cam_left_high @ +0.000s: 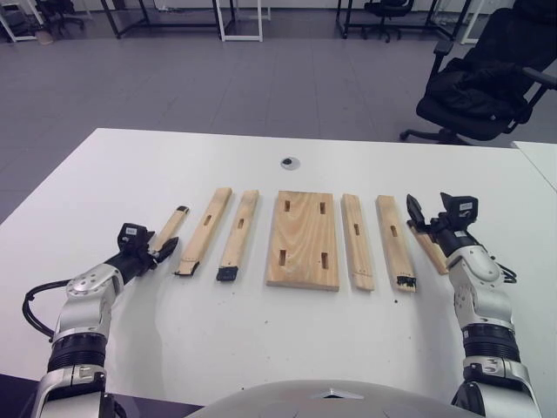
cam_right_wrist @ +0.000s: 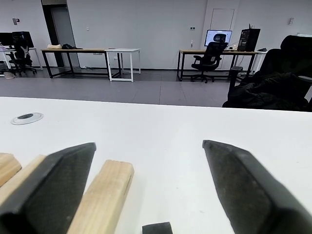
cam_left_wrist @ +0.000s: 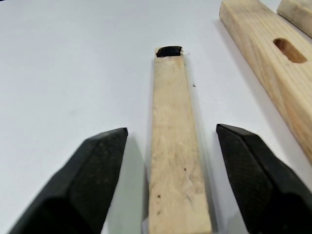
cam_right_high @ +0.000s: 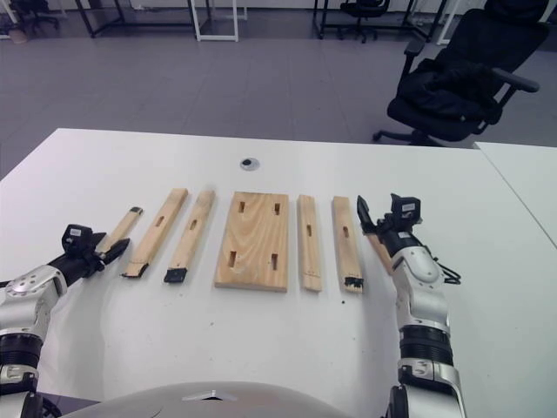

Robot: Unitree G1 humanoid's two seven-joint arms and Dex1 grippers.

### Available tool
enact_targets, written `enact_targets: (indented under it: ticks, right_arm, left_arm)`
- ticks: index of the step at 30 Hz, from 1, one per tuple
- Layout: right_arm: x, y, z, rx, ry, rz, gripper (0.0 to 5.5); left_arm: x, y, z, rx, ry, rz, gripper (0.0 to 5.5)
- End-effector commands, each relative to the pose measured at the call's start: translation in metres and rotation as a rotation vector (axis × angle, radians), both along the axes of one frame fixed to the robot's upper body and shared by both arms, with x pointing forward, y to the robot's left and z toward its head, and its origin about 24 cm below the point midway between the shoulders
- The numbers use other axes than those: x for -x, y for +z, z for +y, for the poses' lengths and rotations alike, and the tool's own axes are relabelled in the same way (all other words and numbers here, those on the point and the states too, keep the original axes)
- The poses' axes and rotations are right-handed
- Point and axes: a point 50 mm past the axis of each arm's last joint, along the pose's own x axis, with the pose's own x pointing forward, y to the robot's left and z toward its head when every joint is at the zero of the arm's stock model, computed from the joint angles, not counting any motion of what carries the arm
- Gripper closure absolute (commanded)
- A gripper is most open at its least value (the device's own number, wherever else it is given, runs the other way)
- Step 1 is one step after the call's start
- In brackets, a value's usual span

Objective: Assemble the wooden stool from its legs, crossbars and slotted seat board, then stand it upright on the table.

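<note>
Round cable grommet [cam_left_high: 289, 162], dark-centred. Black office chair [cam_left_high: 487, 78], draped with dark cloth, on the grey floor [cam_left_high: 261, 70]. Desks [cam_right_wrist: 83, 50] and a lit monitor [cam_right_wrist: 218, 36] along the far wall [cam_right_wrist: 146, 24].

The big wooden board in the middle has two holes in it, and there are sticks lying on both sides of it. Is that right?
Not quite. The seat board has four slots, not two: one pair near its far end and one pair near its near end, as the left eye view shows. The sticks do lie on both sides of it.
</note>
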Motion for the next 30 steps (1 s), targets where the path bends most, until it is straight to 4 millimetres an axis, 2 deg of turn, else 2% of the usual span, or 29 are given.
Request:
enact_targets:
  ticks: [1, 10, 12, 14, 16, 18, 19, 22, 24, 27, 30]
  right_arm:
    - [-0.003, 0.000, 0.002, 0.018, 0.020, 0.005, 1.40]
    - [-0.009, 0.003, 0.000, 0.029, 0.023, 0.001, 1.40]
    - [-0.010, 0.005, -0.001, 0.032, 0.022, -0.003, 1.40]
    - [-0.013, 0.008, -0.001, 0.025, 0.023, -0.013, 1.40]
    - [-0.019, 0.016, 0.006, 0.013, 0.053, -0.024, 1.40]
    - [-0.025, 0.030, 0.023, -0.050, 0.127, -0.042, 1.40]
    - [-0.029, 0.043, 0.038, -0.125, 0.192, -0.074, 1.40]
    - [-0.031, 0.094, 0.096, -0.529, 0.413, -0.184, 1.40]
    - [-0.026, 0.108, 0.122, -0.688, 0.495, -0.148, 1.40]
    - [-0.015, 0.122, 0.144, -0.841, 0.557, -0.118, 1.40]
    - [-0.013, 0.130, 0.145, -0.914, 0.569, -0.104, 1.40]
  left_arm:
    - [0.006, -0.006, 0.000, 0.012, 0.007, 0.035, 2.78]
    - [0.013, -0.015, -0.004, -0.015, 0.000, 0.055, 4.18]
    - [0.009, -0.011, -0.003, -0.024, 0.010, 0.029, 4.22]
    - [-0.005, 0.010, -0.004, -0.074, 0.011, -0.094, 4.22]
    - [-0.030, 0.049, -0.016, -0.057, 0.003, -0.279, 4.22]
    - [-0.050, 0.082, -0.045, 0.036, -0.063, -0.439, 4.22]
    - [-0.059, 0.094, -0.072, 0.120, -0.126, -0.499, 4.22]
    - [-0.077, 0.112, -0.165, 0.251, -0.396, -0.572, 4.22]
    - [-0.081, 0.123, -0.203, 0.249, -0.512, -0.606, 4.22]
    - [-0.078, 0.137, -0.243, 0.276, -0.628, -0.665, 4.22]
    - [-0.070, 0.141, -0.259, 0.298, -0.709, -0.679, 4.22]
